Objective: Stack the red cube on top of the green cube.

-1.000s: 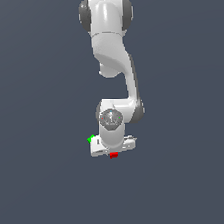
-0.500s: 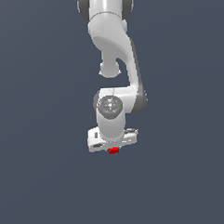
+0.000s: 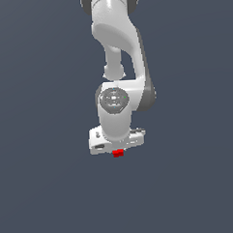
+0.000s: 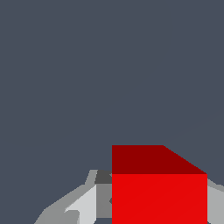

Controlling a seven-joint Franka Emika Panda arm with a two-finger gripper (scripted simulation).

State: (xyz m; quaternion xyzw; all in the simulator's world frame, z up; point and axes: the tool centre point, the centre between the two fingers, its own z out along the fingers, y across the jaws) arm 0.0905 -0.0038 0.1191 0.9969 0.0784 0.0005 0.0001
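Note:
The red cube (image 3: 118,153) hangs just under the white hand in the exterior view, pinched between the fingers of my gripper (image 3: 117,149), which is shut on it. The wrist view shows the same red cube (image 4: 159,192) large and close, with a grey finger (image 4: 81,206) pressed against one side and another finger's edge on the opposite side. The green cube is hidden in both views. The cube and hand float above the plain dark surface.
The white arm (image 3: 116,36) rises straight above the hand and fills the upper middle of the exterior view. Around it there is only a uniform dark grey ground (image 3: 40,190).
The hand has risen slightly with the red cube in it. The green cube, seen at the hand's left side one second ago, no longer shows.

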